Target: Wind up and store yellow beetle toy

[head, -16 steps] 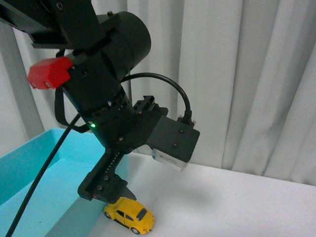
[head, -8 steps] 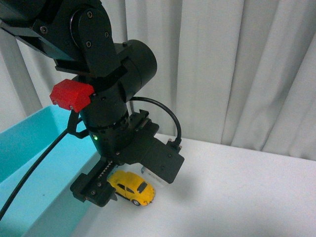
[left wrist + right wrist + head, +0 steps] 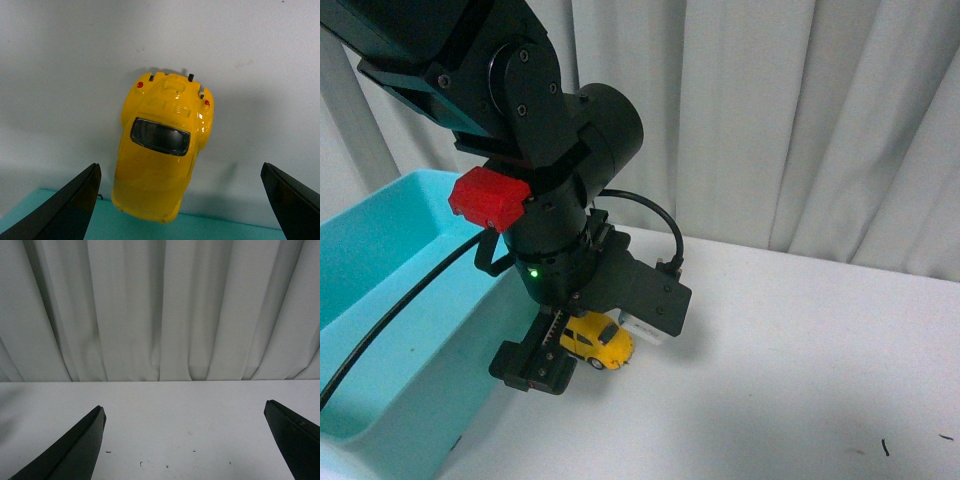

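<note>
Status for you: the yellow toy car [image 3: 600, 343] sits upright on the white desk [image 3: 800, 360], just beside the outer wall of the teal bin [image 3: 380, 260], not inside it. Its wheels look to be on the desk surface.

The left arm [image 3: 550, 130] hangs down over it. In the left wrist view the left fingers [image 3: 70, 210] are spread wide, one on each side of the car and both clear of it, so nothing is gripped. You're looking down on the car's roof and rear window there. The tail end with the two red lights points away from the bin, and the nose overlaps the bin's teal edge in that view. I can't tell if the nose touches the wall.

The right fingers [image 3: 70, 450] are also spread apart and hold nothing. They face bare desk and the pale curtain [image 3: 160, 310].

On the left arm you can see a red block [image 3: 488, 198], a green light [image 3: 533, 270], and a black cable [image 3: 400, 320] running across the bin.
</note>
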`<control>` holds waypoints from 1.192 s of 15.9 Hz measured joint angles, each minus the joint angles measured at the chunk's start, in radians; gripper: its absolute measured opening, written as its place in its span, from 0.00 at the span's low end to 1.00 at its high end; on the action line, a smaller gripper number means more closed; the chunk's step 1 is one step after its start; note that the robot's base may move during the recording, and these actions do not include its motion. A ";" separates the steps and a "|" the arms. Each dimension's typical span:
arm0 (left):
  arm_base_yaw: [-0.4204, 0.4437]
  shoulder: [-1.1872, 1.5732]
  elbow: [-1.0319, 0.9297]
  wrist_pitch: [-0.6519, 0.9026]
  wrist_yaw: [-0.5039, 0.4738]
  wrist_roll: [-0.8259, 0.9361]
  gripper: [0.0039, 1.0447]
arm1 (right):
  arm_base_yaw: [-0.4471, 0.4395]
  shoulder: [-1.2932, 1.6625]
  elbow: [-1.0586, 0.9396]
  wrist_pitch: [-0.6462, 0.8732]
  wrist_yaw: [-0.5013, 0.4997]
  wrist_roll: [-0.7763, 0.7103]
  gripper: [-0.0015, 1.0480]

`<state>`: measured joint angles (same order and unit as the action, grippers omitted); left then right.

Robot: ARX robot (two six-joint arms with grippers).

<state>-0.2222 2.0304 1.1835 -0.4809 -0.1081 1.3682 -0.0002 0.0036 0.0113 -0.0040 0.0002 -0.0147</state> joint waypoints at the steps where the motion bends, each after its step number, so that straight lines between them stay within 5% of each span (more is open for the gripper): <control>1: 0.001 0.010 0.000 0.009 0.001 -0.003 0.94 | 0.000 0.000 0.000 0.000 0.000 0.000 0.94; 5: 0.003 0.055 0.008 0.043 0.035 0.047 0.94 | 0.000 0.000 0.000 0.000 0.000 0.000 0.94; 10: 0.008 0.058 0.009 0.062 0.041 0.114 0.47 | 0.000 0.000 0.000 0.000 0.000 0.000 0.94; 11: 0.008 0.056 0.008 0.066 0.042 0.123 0.44 | 0.000 0.000 0.000 0.000 0.000 0.000 0.94; 19: -0.048 -0.034 0.005 0.031 0.168 0.321 0.42 | 0.000 0.000 0.000 0.000 0.000 0.000 0.94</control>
<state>-0.2703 1.9961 1.1881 -0.4500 0.0597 1.6894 -0.0002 0.0036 0.0113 -0.0040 0.0002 -0.0147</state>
